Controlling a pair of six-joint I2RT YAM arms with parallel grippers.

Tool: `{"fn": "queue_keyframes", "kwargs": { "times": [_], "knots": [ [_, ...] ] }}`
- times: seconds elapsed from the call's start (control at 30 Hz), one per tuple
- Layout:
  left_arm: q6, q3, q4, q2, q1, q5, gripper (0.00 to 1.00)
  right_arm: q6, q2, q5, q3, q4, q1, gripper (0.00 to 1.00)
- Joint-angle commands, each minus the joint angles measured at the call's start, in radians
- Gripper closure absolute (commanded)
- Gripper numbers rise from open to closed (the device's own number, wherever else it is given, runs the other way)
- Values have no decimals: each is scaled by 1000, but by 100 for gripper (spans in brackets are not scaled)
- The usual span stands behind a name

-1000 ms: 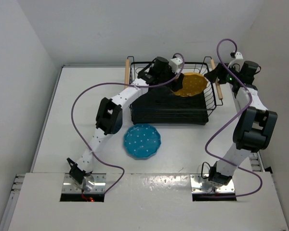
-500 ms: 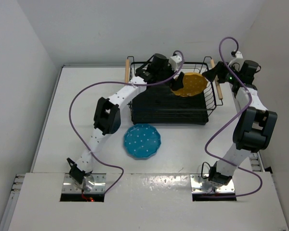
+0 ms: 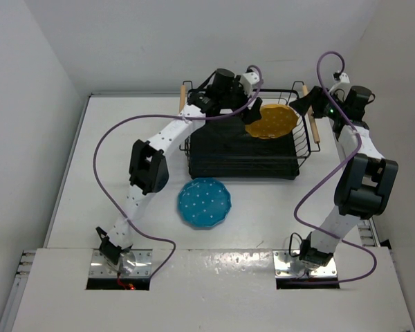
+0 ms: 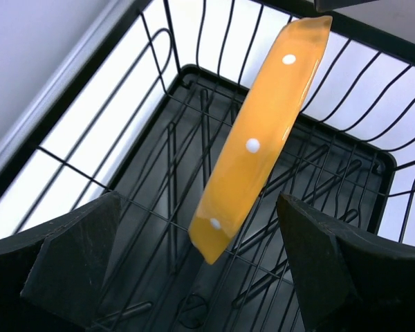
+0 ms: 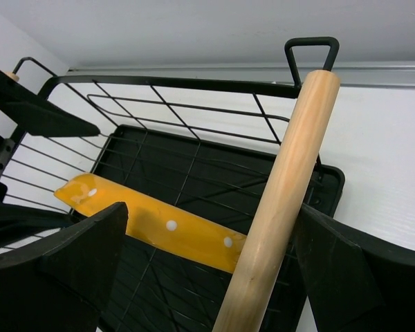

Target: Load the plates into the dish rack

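Observation:
The yellow-orange plate (image 3: 273,121) leans tilted in the back right of the dish rack (image 3: 242,162). My left gripper (image 3: 247,104) is open just left of it; in the left wrist view (image 4: 199,221) the plate's edge (image 4: 263,138) lies between the wide-spread fingers, touching neither. My right gripper (image 3: 306,107) is open at the rack's right wooden handle (image 3: 312,124); in the right wrist view (image 5: 211,221) the handle (image 5: 290,180) crosses between the fingers, with the plate (image 5: 173,228) behind it. The teal blue plate (image 3: 204,202) lies flat on the table in front of the rack.
The rack's left wooden handle (image 3: 182,97) is beside the left arm. Black wire walls (image 4: 173,145) and prongs rise from the tray base (image 5: 194,166). White walls close in the table at the back and both sides.
My left gripper has moved up, off the yellow-orange plate, which stays leaning in the rack. The right arm and the teal plate have not moved.

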Motion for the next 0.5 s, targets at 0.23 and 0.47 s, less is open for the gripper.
{"fn": "queue_keyframes", "kwargs": {
  "times": [0.23,0.47],
  "knots": [
    [77,1,-58,-145,70,82,0,48,-52,30,38,88,-1,0],
    [230,-84,-184,-347,114,-1,0,56,-134,179,19,49,-9,0]
  ]
}}
